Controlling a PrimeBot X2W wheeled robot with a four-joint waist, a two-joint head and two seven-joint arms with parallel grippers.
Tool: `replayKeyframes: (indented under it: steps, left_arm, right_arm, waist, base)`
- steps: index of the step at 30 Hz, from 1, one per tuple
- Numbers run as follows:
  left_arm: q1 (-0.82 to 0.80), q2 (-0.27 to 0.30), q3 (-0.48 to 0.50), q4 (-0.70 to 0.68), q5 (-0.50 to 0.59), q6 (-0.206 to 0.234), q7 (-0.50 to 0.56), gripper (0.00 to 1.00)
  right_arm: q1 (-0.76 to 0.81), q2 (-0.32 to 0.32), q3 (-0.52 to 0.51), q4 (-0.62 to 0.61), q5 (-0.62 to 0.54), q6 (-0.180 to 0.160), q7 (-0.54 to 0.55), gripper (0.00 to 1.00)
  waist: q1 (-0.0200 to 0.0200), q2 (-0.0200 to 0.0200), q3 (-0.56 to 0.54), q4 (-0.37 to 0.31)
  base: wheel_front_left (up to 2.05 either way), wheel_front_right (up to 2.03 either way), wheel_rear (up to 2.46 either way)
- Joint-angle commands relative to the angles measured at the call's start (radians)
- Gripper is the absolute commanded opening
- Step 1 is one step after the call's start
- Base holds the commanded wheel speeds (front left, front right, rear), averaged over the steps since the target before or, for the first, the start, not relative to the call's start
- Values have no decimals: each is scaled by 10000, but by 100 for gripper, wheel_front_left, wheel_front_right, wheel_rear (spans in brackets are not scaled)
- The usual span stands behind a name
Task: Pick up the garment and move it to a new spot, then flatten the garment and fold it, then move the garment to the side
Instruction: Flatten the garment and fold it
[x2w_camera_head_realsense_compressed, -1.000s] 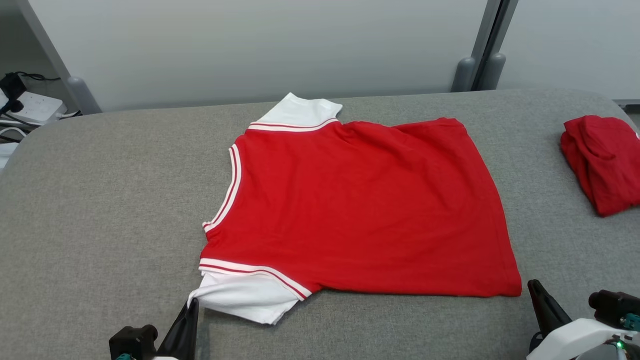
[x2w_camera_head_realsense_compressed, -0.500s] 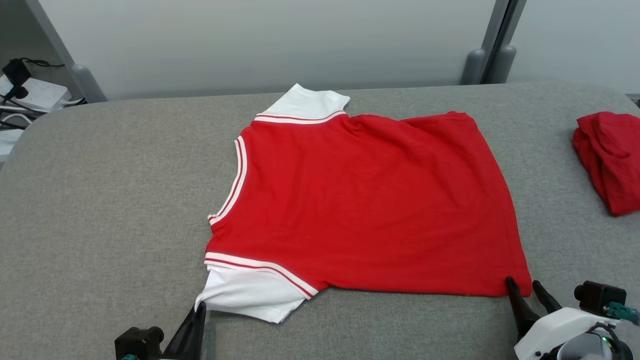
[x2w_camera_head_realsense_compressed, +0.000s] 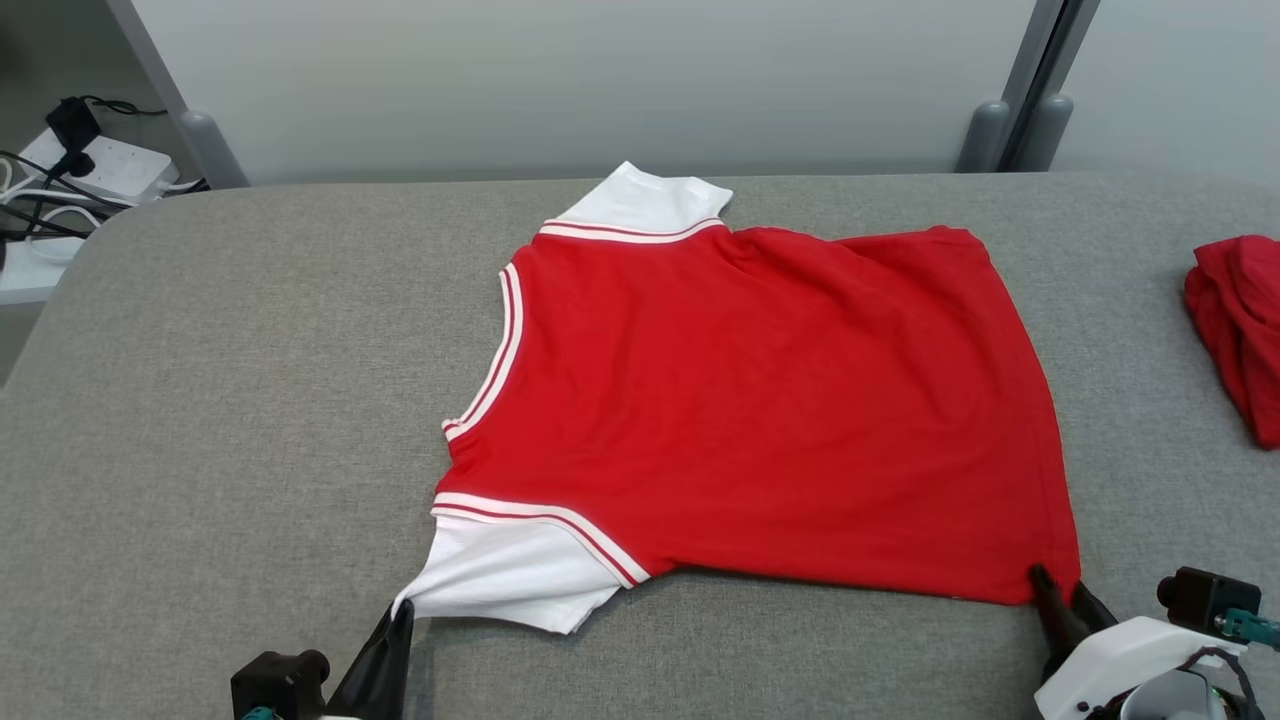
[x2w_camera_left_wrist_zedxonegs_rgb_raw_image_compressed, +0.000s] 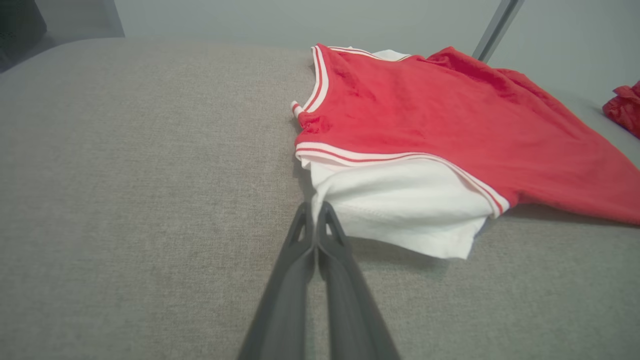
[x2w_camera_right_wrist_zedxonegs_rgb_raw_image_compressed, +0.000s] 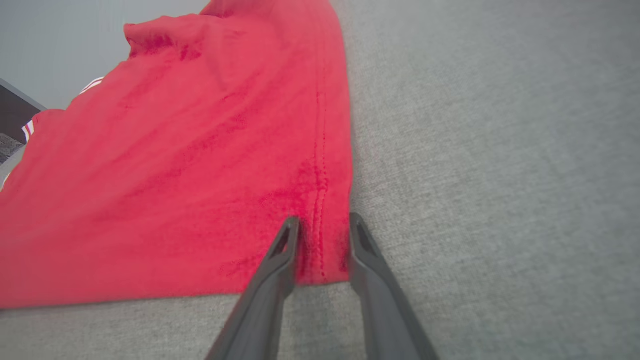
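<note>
The garment is a red shirt with white sleeves, spread flat on the grey padded table. My left gripper sits at the near left, shut on the tip of the near white sleeve, which is drawn out to a point. In the left wrist view the left gripper has its fingers pressed together at that tip. My right gripper is at the near right hem corner. The right wrist view shows the right gripper with its fingers apart, straddling the red hem corner.
Another red cloth bundle lies at the table's right edge. A power strip with cables sits beyond the far left corner. Grey partition posts stand behind the table. Bare table stretches to the left of the shirt.
The head camera has shifted. My right gripper has moved in from beside the shirt onto the near right hem corner, spreading and then narrowing its fingers. My left gripper still holds the sleeve tip.
</note>
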Motion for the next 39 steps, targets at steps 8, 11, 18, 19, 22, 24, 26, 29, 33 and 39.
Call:
replayKeyframes:
  steps: [8,11,18,19,22,24,26,29,33,39]
  left_arm:
    - [-319,152,356,-313,-167,171,-153,0]
    - [-366,153,329,-282,-178,156,-192,0]
    - [-418,227,306,-420,-197,155,-220,0]
    - [-421,244,315,-514,-224,135,-227,0]
    - [-407,294,428,-1005,-399,62,-260,0]
    - [-363,414,500,-1490,-434,45,-248,0]
    - [-321,456,546,-1780,-488,39,-219,0]
    - [-100,651,673,-2785,-532,153,-13,0]
    - [551,1082,670,-4598,-486,397,793,0]
    - [1440,1914,301,-6344,-287,364,2152,0]
  right_arm:
    - [660,-4,16,-227,22,-27,-59,49]
    - [636,26,107,-271,1,-27,-59,0]
    - [616,-282,335,-691,-104,-27,-59,0]
    - [657,-368,311,-870,-153,-27,-59,0]
    - [863,-662,82,-1621,-379,-27,-59,0]
    - [1087,-864,-80,-2190,-531,-27,-59,0]
    - [1220,-969,-148,-2460,-594,-27,-59,0]
    - [1623,-1289,-253,-3104,-699,-27,-59,0]
    - [2232,-1822,-470,-4093,-740,-27,316,0]
    - [3484,-2511,-1103,-5688,-580,-27,1245,0]
  waist:
    - [0,-1,-16,-75]
    - [0,-1,-15,-148]
    - [0,-1,-67,-192]
    - [0,-1,-72,-190]
    - [0,-1,-82,-201]
    - [0,-1,-95,-220]
    - [0,-1,-107,-229]
    - [0,-1,-156,-238]
    - [0,-1,-117,-101]
    - [0,-1,58,194]
  base:
    - [0,0,0]
    - [0,0,0]
    - [0,0,0]
    - [0,0,0]
    - [0,0,0]
    - [0,0,0]
    - [0,0,0]
    - [0,0,0]
    - [0,0,0]
    - [0,0,0]
